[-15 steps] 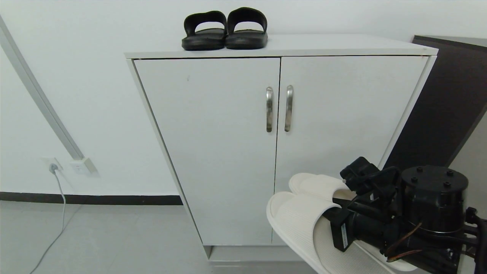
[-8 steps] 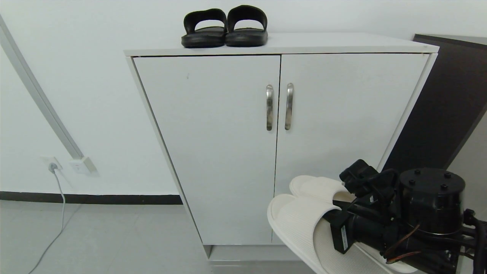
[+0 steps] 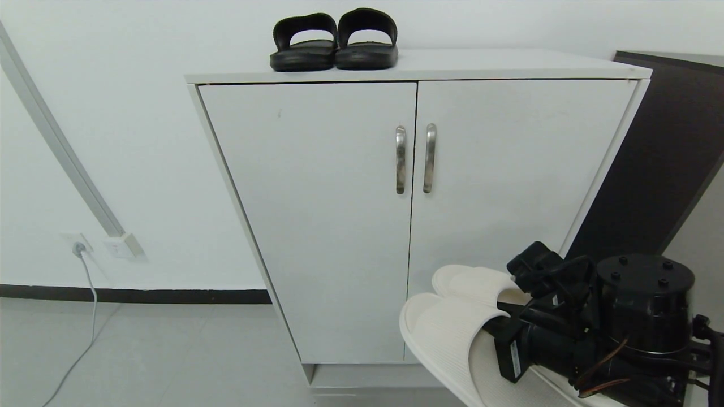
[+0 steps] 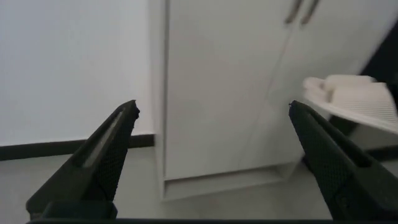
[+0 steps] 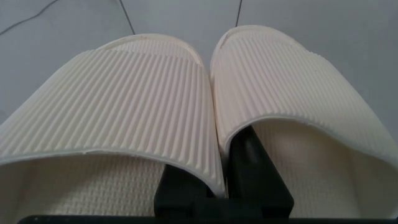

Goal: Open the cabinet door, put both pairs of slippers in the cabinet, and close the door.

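Gripping white slippers at 5 o'clock, right claw clamps tight on pair's adjoining strap edges — ribbed cream straps, pebbled insoles, rounded toes. Arm low, pointing toward 10 o'clock. Cabinet smooth white, doors shut; curved metal handles at centre. Black slippers, moulded, on top at 12 o'clock. Left claw spread wide, empty — dark tapered fingers.

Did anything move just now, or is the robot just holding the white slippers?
The right gripper, shut on the white slippers, has sunk a little in front of the cabinet. Nothing was grabbed or let go. The cabinet's doors stay closed, the black slippers stay on top, and the left gripper is open.
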